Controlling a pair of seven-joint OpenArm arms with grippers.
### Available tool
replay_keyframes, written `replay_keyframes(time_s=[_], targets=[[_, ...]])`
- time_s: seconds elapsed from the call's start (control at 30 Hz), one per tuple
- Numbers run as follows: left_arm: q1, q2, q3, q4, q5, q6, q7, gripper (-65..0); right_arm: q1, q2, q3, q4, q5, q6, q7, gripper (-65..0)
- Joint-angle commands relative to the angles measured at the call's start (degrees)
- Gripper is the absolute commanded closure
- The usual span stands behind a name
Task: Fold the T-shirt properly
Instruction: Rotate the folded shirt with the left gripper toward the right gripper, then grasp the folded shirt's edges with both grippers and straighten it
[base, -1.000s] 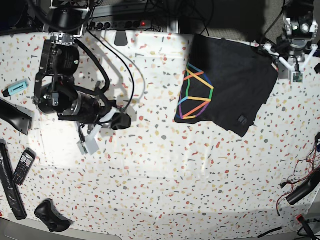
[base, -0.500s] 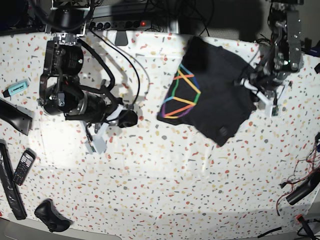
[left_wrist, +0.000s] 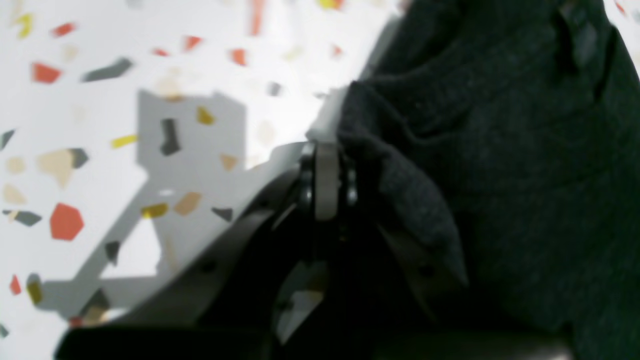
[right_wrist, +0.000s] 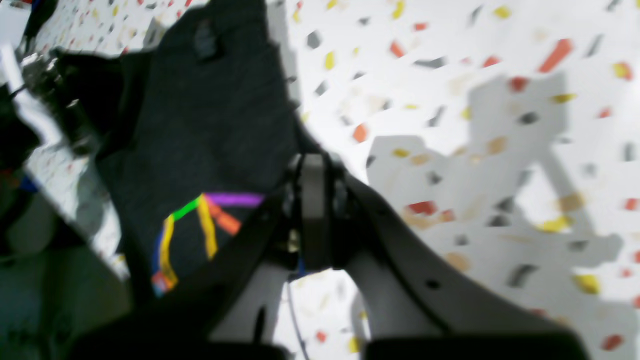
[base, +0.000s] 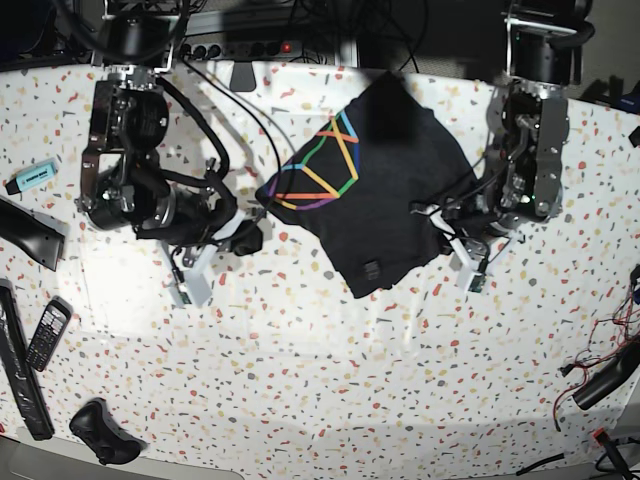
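Black T-shirt (base: 385, 195) held bunched on the speckled surface (base: 330, 370)

Left end effector (left_wrist: 327, 175) pinches the T-shirt's edge; right end effector (right_wrist: 312, 200) is closed, empty. No readable writing, only rainbow line print (base: 315, 172).

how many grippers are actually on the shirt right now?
1. The left gripper is shut on the T-shirt at its right edge. The right gripper is shut too, beside the shirt's printed edge; whether it pinches cloth isn't clear.

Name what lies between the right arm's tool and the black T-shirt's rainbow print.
Only bare speckled tablecloth, seen in the base view, separates the right tool from the black T-shirt with its rainbow line print.
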Motion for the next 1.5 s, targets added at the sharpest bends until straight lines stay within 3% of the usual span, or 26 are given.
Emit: replay_keyframes(time_s=[0.0,0.1,0.27,0.37,0.47,0.6,0.73,0.87,1.17,1.3,1.47], targets=[[-0.9,-1.8,-0.3,2.4,-0.9,0.0,-0.2,0.0,1.2,0.3,-0.3,0.2,0.0,0.4,2.2,0.0],[0.1,-5.7,-0.3,6.7,-4.1,0.0,2.6,0.0,1.3,0.3,-2.6,-0.8,-3.9,0.4,5.0,0.0],[5.8,-14.0,-0.3,13.7,-12.2,4.5,3.5,0.0,1.3,0.3,-9.6,-2.7,-12.1,0.3,10.5,0.0],[11.2,-15.5,-0.3,15.7,-12.8,4.5,5.3,0.0,1.6,0.3,-12.7,-6.6,-15.8,0.0,14.8,0.0],[16.3,-14.6,-0.3,16.3,-13.1,3.8,4.3,0.0,2.1,0.3,-13.1,-11.1,-18.7,-2.1,17.6,0.0],[19.9,-11.2,-0.3,16.3,-13.0,1.8,1.7,0.0,2.0,0.2,-13.2,-15.2,-19.1,-1.3,15.1,0.0],[18.6,-6.9,-0.3,16.3,-12.6,1.0,0.1,0.0,-1.3,-0.3,-13.2,-13.6,-17.4,0.2,14.8,0.0],[15.6,-4.8,-0.3,16.2,-9.9,1.0,-0.6,0.0,-6.2,-1.2,-13.2,-8.4,-17.4,1.2,14.8,0.0],[10.4,-4.7,-0.3,16.2,-8.6,1.0,-2.5,0.0,-15.1,-1.3,-13.2,1.9,-17.4,1.2,14.8,0.0],[9.6,-5.1,-0.3,16.2,-4.4,1.0,-2.4,0.0,-16.3,-1.3,-12.5,5.0,-17.7,-0.3,14.7,0.0],[10.7,-9.6,-0.3,17.2,-4.7,5.9,-2.0,0.0,-17.5,-1.3,-5.9,11.4,-16.2,-0.8,12.7,0.0]])
